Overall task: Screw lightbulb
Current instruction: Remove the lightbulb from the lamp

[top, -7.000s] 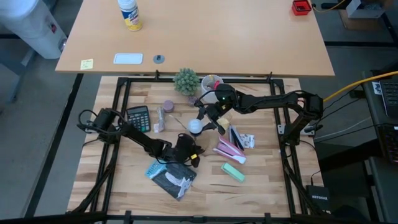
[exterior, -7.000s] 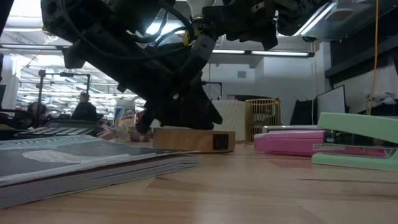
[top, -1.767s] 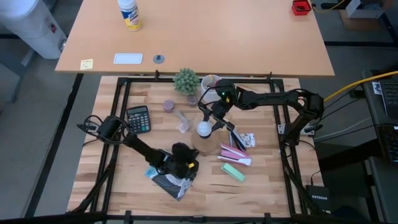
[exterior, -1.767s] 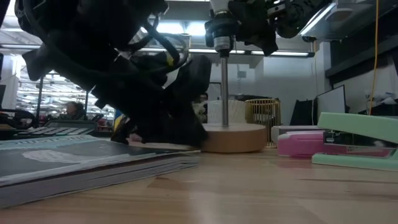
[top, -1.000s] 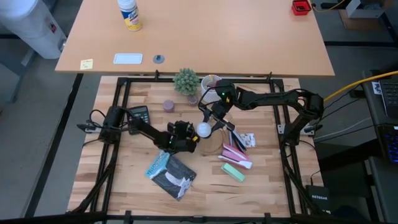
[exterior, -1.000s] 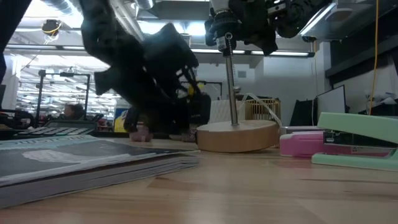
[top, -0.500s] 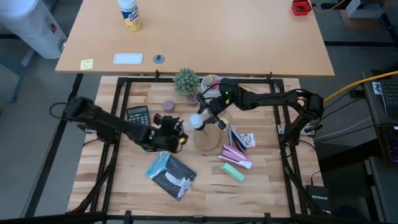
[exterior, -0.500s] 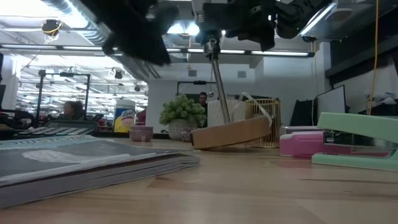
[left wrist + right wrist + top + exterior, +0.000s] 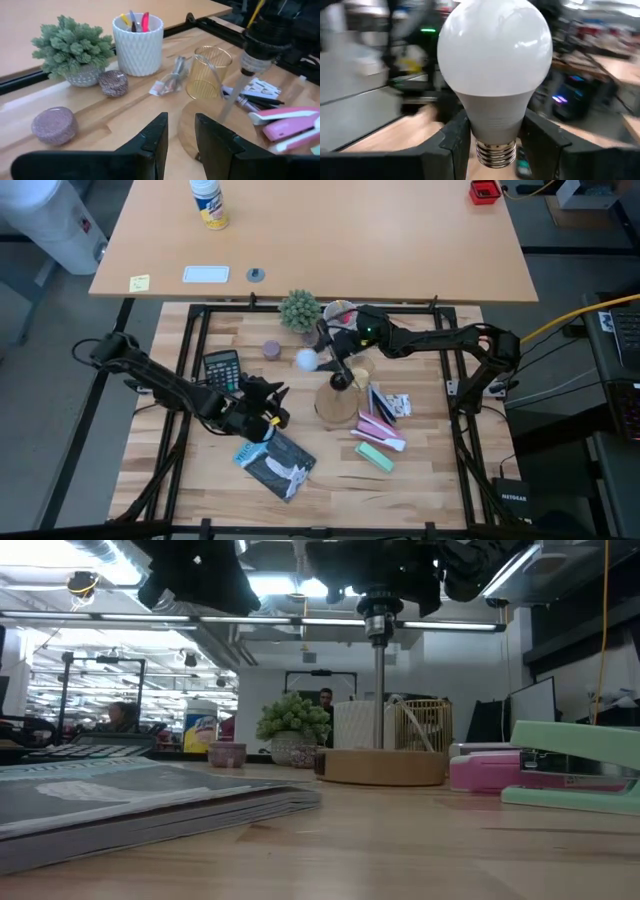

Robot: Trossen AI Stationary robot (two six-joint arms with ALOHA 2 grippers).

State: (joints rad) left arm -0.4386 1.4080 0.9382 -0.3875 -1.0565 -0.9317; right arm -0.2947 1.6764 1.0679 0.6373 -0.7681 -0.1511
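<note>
- We see the lightbulb (image 9: 495,75), white and round, held by its grey neck in the right end effector (image 9: 492,137). Its two fingers are clamped on the bulb, one on each side.
- From above, the lightbulb (image 9: 306,359) is up off the tabletop (image 9: 420,475), near the back, just beside the little green plant (image 9: 299,310).
- The right end effector (image 9: 322,356) reaches in from the right side.
- A wooden stand (image 9: 337,404) with a thin pole sits on the tabletop, close to the bulb but not touching it. Its black socket (image 9: 263,37) at the top is empty.
- The left end effector (image 9: 178,137) hangs over the tabletop near a calculator (image 9: 221,369) and a book (image 9: 276,464). Its fingers are a little apart and hold nothing.
- A white pen cup (image 9: 138,44), a gold wire cup (image 9: 208,71) and a pink stapler (image 9: 290,129) are nearby.
</note>
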